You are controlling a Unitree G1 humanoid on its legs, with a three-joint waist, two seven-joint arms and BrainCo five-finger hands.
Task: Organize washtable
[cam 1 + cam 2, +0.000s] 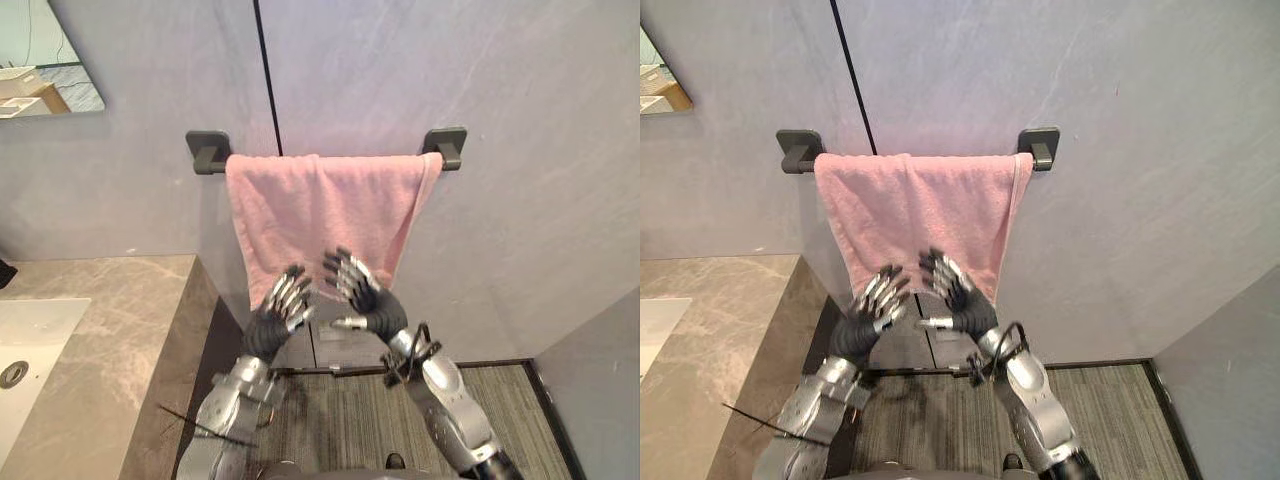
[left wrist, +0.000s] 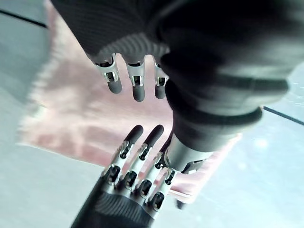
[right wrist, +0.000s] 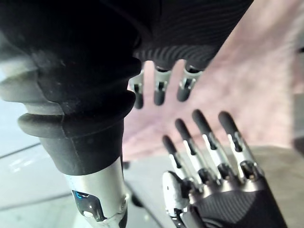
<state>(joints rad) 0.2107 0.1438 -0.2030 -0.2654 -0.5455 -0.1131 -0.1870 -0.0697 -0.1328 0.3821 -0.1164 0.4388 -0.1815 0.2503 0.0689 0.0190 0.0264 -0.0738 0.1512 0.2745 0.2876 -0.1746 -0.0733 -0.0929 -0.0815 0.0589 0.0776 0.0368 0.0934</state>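
Both hands are raised side by side, fingers straight and spread, holding nothing. Left hand [image 1: 283,303] and right hand [image 1: 357,287] hover in front of the lower edge of the pink towel [image 1: 320,200], which hangs draped over the wall-mounted towel bar [image 1: 208,151], beside the marble countertop [image 1: 110,330].

We're in a bathroom here. We see a pink towel [image 1: 318,215] over a dark wall rail [image 1: 441,146], a marble-look washtable [image 1: 120,340] with its white basin [image 1: 30,345], and a mirror corner [image 1: 45,60] on grey panelled walls.
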